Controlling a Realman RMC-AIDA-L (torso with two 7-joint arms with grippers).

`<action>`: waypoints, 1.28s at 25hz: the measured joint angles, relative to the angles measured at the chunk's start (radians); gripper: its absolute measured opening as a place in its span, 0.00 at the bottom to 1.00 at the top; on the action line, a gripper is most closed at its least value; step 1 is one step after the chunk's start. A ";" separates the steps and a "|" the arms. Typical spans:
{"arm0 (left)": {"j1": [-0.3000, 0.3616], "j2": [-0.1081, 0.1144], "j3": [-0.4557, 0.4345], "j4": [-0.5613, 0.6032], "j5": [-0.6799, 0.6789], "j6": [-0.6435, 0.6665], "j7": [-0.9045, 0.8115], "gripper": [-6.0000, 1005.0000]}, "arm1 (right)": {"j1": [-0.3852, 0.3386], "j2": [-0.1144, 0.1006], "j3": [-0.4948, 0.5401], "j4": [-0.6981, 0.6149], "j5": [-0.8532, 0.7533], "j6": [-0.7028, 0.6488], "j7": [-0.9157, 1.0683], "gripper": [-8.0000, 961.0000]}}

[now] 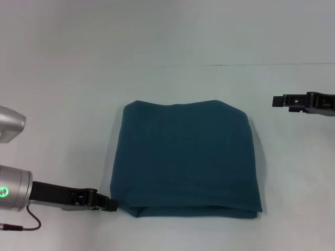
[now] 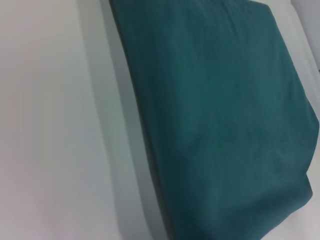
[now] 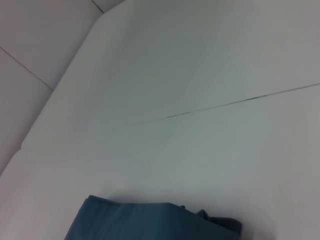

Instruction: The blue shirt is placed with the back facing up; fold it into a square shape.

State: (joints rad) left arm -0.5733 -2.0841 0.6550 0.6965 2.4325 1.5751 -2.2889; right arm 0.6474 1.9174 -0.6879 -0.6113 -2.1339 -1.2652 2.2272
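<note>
The blue shirt point(image 1: 186, 157) lies flat on the white table as a folded, roughly square block with its plain side up and no lettering showing. Doubled edges run along its near side. My left gripper point(image 1: 111, 204) sits low on the table just left of the shirt's near left corner, right beside the cloth. The left wrist view shows the folded shirt point(image 2: 220, 115) and its layered edge close up. My right gripper point(image 1: 275, 101) hangs above the table, well off the shirt's far right corner. A corner of the shirt point(image 3: 150, 222) shows in the right wrist view.
The white table point(image 1: 63, 104) spreads wide on every side of the shirt. A thin dark seam point(image 1: 251, 65) crosses it behind the shirt, and the same seam point(image 3: 225, 105) appears in the right wrist view. A table edge point(image 3: 55, 90) runs farther off.
</note>
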 joint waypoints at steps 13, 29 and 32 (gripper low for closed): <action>-0.005 0.011 -0.061 0.034 -0.008 -0.008 0.003 0.08 | 0.010 0.000 0.001 0.001 0.000 0.002 -0.007 0.79; -0.092 0.003 -0.071 -0.023 -0.023 -0.215 0.000 0.29 | 0.011 0.000 0.001 -0.001 0.000 0.003 -0.009 0.79; -0.105 0.001 -0.062 -0.042 -0.022 -0.273 0.002 0.40 | 0.012 0.000 0.001 -0.001 0.000 0.002 -0.009 0.79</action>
State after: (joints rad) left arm -0.6783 -2.0831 0.5929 0.6547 2.4102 1.3020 -2.2866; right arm 0.6595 1.9175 -0.6872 -0.6128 -2.1338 -1.2634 2.2183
